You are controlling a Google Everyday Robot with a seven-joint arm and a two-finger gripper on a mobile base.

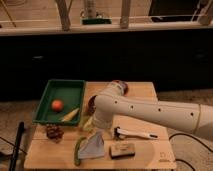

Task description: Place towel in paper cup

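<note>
One towel [93, 146], grey-blue and roughly triangular, lies flat on the wooden table [150, 152] near its front edge; its long axis runs from a narrow tip at upper right, pointing toward the arm, to a broad base at lower left. One curved green object [77, 150] lies touching the towel's left edge. The white arm [150, 111] enters from the right, its elbow over the table centre; the gripper [90, 123] sits below that elbow, just above the towel's tip, and whether its fingers are apart or together cannot be told. One green tray [47, 97] at left holds one orange fruit [57, 105] and one pale yellow item [70, 115]. One brown cluster [53, 132] lies in front of the tray. One white-handled tool [134, 134] and one tan block [122, 149] lie right of the towel. A red-rimmed object [123, 86] shows partly behind the arm.
</note>
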